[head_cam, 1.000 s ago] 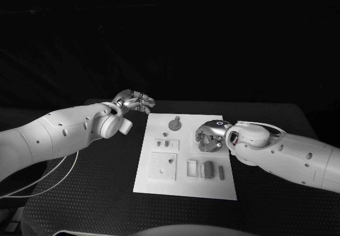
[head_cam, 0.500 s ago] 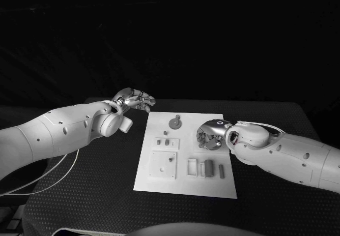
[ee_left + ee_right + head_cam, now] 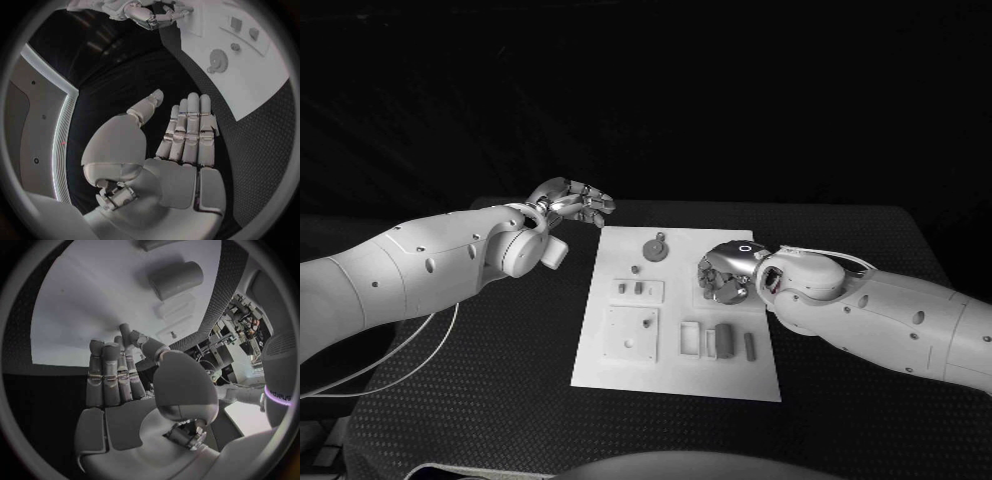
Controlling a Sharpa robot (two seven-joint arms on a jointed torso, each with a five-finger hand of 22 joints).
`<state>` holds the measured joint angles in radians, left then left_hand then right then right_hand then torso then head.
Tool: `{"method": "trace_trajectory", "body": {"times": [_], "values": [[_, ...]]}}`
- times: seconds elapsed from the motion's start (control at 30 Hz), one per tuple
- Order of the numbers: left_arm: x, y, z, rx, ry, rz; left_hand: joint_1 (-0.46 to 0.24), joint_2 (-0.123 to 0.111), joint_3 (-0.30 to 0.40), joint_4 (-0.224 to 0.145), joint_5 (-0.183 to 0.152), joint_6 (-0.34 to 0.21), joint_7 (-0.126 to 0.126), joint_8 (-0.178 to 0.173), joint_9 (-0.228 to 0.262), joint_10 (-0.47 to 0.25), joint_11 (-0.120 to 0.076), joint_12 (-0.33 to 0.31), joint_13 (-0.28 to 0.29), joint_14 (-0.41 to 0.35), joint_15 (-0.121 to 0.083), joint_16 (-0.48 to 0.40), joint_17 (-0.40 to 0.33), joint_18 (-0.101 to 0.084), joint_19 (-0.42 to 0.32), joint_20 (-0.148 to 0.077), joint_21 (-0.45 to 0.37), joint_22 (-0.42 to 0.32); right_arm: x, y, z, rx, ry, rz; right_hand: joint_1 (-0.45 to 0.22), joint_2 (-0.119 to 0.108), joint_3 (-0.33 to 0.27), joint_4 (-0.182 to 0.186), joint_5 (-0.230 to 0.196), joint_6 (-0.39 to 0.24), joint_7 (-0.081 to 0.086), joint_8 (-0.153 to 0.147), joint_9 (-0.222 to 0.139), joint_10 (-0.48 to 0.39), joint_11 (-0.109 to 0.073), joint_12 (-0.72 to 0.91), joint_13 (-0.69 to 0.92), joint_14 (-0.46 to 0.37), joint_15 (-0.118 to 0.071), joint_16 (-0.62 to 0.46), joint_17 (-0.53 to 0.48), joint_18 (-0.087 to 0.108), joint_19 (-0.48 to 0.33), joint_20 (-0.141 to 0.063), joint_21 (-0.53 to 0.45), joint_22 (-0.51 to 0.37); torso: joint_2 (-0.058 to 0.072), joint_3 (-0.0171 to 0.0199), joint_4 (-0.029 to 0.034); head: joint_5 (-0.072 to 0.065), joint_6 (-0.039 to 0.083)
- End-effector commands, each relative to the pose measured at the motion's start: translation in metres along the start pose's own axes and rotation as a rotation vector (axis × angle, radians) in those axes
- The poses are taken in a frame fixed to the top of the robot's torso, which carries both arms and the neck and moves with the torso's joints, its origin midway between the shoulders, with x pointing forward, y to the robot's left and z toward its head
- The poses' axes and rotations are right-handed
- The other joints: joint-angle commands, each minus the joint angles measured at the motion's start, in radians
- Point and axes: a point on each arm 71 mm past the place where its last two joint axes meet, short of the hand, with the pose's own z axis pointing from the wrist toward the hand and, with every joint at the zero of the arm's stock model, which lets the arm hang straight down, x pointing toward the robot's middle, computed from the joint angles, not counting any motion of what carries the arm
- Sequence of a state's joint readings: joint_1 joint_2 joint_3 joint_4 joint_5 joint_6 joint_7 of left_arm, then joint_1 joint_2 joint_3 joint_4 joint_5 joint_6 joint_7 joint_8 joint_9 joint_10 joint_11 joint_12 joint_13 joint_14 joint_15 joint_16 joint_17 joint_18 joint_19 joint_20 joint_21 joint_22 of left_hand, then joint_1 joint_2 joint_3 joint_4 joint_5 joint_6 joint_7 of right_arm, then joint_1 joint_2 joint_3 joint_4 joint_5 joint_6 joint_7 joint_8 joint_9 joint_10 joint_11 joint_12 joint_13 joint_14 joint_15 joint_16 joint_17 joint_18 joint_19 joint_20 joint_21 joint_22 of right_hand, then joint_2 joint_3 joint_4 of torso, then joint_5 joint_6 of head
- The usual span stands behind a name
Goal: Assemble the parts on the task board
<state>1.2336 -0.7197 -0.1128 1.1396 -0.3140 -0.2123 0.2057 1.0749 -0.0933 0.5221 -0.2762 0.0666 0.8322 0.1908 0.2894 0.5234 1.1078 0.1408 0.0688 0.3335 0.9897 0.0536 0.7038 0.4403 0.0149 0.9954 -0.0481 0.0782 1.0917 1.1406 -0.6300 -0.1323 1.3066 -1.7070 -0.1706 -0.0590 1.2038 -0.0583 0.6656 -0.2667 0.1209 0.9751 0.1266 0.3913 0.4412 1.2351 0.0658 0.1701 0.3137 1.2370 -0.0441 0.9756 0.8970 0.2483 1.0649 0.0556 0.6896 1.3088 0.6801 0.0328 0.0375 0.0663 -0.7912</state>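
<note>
My silver left hand (image 3: 574, 206) hung open and empty beyond the far-left corner of the white rectangular task board (image 3: 678, 380). My right hand (image 3: 726, 274) held a small grey cylinder over the board's right edge, fingers loosely curled. Small grey parts (image 3: 723, 340) lay on it. No writing was legible on the black textured table (image 3: 488, 400).

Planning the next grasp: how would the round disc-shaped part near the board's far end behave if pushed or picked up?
The disc-shaped part looks flat and low on the task board, so it would probably slide rather than tip. It seems small and rigid, likely light. Its thin edge may be hard to pinch, and on edge it could roll.
</note>
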Motion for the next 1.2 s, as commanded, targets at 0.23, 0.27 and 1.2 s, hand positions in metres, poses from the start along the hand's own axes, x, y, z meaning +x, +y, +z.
{"method": "trace_trajectory", "body": {"times": [0.23, 0.27, 1.2], "values": [[0.001, -0.002, 0.0, 0.013, 0.01, -0.008, -0.011, 0.002, -0.004, 0.0, -0.001, -0.009, 0.001, 0.006, -0.002, -0.003, -0.001, 0.002, -0.002, 0.007, -0.002, -0.004, 0.002, 0.0, 0.004, 0.001, -0.005, -0.001, -0.004, 0.006, -0.007, -0.005, -0.048, 0.016, -0.009, -0.002, 0.039, -0.005, 0.003, 0.018, -0.006, 0.005, 0.007, 0.018, -0.008, 0.008, 0.033, 0.01, -0.008, 0.016, -0.008, 0.014, 0.018, -0.008, 0.016, 0.021, -0.001, -0.0007, 0.0, 0.003, 0.001], [0.001, -0.002, 0.0, 0.012, 0.009, -0.008, -0.011, 0.002, -0.004, 0.0, -0.001, -0.009, 0.001, 0.006, -0.002, -0.003, -0.001, 0.002, -0.002, 0.007, -0.002, -0.004, 0.002, 0.0, 0.004, 0.001, -0.005, -0.001, -0.007, 0.008, -0.008, -0.012, -0.046, 0.02, -0.01, -0.003, 0.04, -0.006, 0.003, 0.019, -0.006, 0.005, 0.008, 0.018, -0.008, 0.008, 0.034, 0.011, -0.008, 0.017, -0.008, 0.014, 0.018, -0.008, 0.016, 0.021, -0.001, -0.001, 0.0, 0.003, 0.001], [0.007, -0.004, 0.003, 0.017, 0.027, -0.011, -0.012, 0.003, -0.004, 0.001, -0.001, -0.009, 0.001, 0.007, -0.003, -0.003, -0.001, 0.002, -0.002, 0.007, -0.002, -0.006, 0.005, 0.0, 0.004, 0.001, -0.006, -0.001, -0.018, 0.132, 0.018, -0.313, -0.06, 0.064, -0.019, -0.002, 0.049, -0.014, 0.002, 0.022, -0.007, 0.004, 0.01, 0.019, -0.01, 0.006, 0.041, 0.011, -0.01, 0.023, -0.012, 0.014, 0.021, -0.012, 0.02, 0.02, -0.001, -0.0007, 0.0017, 0.038, -0.011]]}}
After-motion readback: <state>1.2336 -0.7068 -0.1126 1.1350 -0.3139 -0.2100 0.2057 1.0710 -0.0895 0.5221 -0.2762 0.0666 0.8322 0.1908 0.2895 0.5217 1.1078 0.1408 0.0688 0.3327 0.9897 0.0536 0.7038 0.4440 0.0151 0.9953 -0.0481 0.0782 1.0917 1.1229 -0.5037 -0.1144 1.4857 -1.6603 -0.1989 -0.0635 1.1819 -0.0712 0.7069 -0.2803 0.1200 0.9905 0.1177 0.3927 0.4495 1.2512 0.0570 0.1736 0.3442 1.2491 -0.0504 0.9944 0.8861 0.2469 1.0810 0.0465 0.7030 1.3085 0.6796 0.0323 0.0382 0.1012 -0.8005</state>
